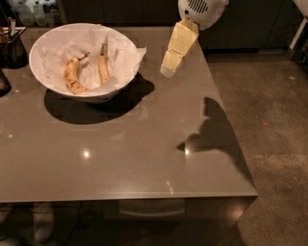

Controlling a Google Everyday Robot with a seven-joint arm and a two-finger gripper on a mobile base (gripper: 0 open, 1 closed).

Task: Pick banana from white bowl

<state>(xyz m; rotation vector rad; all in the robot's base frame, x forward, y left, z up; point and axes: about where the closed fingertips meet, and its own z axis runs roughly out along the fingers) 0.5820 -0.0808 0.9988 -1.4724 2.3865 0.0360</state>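
Gripper (168,71) above table (144,163), fully open; banana (103,67) in white bowl (110,91), well to its left; likely light, soft; grasp mid-length.

Likely a kitchen: dark cabinets (120,10), bottles (29,12), utensil cup (12,47) on a grey table (144,158), concrete floor (269,96); hand (168,71) hovering above the table.
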